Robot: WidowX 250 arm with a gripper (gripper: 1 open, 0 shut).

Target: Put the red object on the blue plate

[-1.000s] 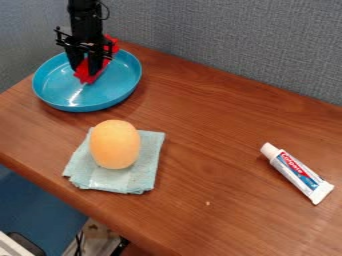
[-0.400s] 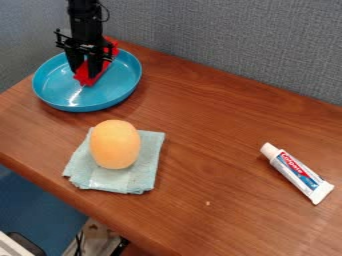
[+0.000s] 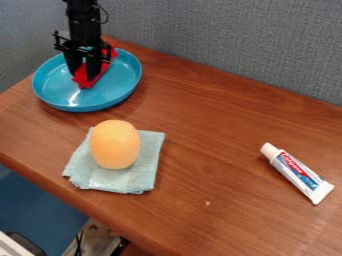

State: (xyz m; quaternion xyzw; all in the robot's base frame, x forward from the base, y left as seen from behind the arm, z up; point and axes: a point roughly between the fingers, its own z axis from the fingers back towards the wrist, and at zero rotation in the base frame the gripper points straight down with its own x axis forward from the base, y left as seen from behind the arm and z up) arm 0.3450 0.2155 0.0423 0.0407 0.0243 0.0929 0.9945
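Note:
The blue plate (image 3: 60, 93) is a round cyan dish at the table's far left corner. Directly over its middle, the black gripper (image 3: 88, 70) hangs down from above. Its fingers are shut on the red object (image 3: 96, 63), a bright red block that shows on both sides of the fingers. The block's lower end is close to the plate's surface; I cannot tell whether it touches.
An orange egg-shaped object (image 3: 115, 143) sits on a pale blue-green cloth (image 3: 143, 169) near the front edge. A white toothpaste tube (image 3: 295, 171) lies at the right. The wooden table (image 3: 214, 120) ends at a grey wall behind.
The gripper with the red block has shifted very slightly left over the plate. Nothing else has moved.

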